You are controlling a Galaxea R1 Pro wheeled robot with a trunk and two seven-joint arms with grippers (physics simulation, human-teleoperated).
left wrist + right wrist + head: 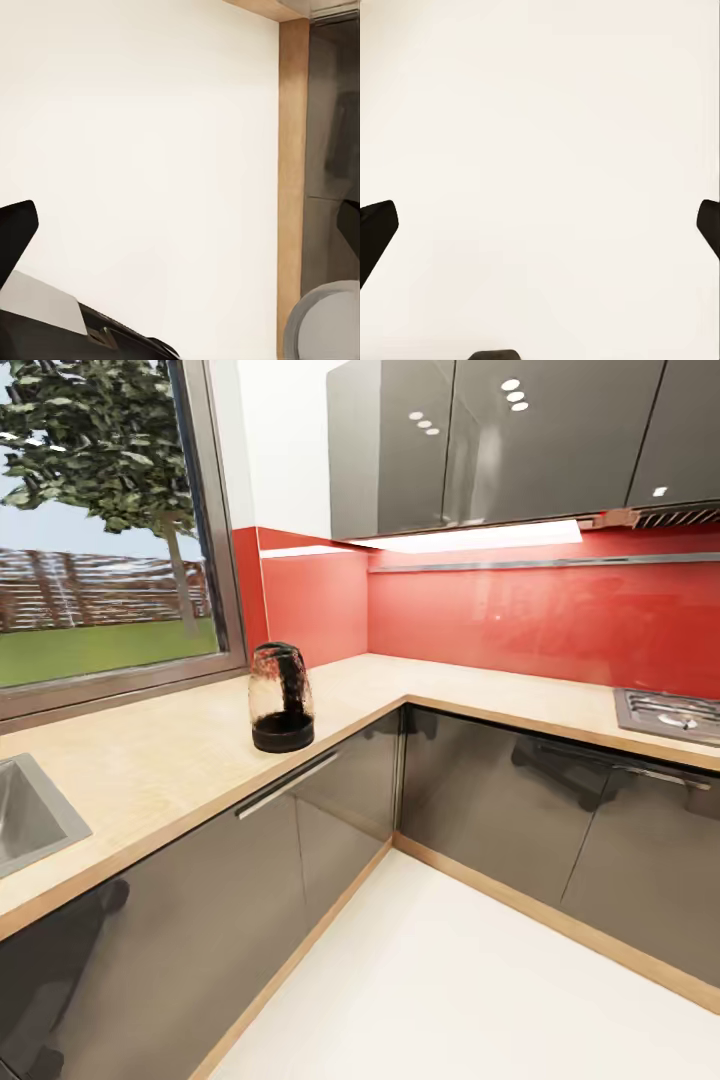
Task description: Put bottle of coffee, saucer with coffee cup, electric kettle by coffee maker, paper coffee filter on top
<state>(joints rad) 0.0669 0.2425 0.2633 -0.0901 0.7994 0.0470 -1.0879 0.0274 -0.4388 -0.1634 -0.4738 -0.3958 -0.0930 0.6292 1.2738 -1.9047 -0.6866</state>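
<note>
A glass-bodied appliance with a black base (281,697), which looks like the electric kettle, stands upright on the light wooden countertop (160,760), close to its front edge and near the corner of the L-shaped counter. Nothing stands beside it. In the left wrist view my left gripper (180,229) is open, its dark fingertips (15,232) wide apart over pale floor, with nothing between them. My right gripper (540,225) is open too, over the same plain pale floor, and holds nothing.
A steel sink (30,810) is set into the counter at the left under a window. A gas hob (670,715) sits at the right. Dark glossy base cabinets (480,800) with a wooden plinth (292,187) border the pale floor (460,990). Upper cabinets (500,440) hang above.
</note>
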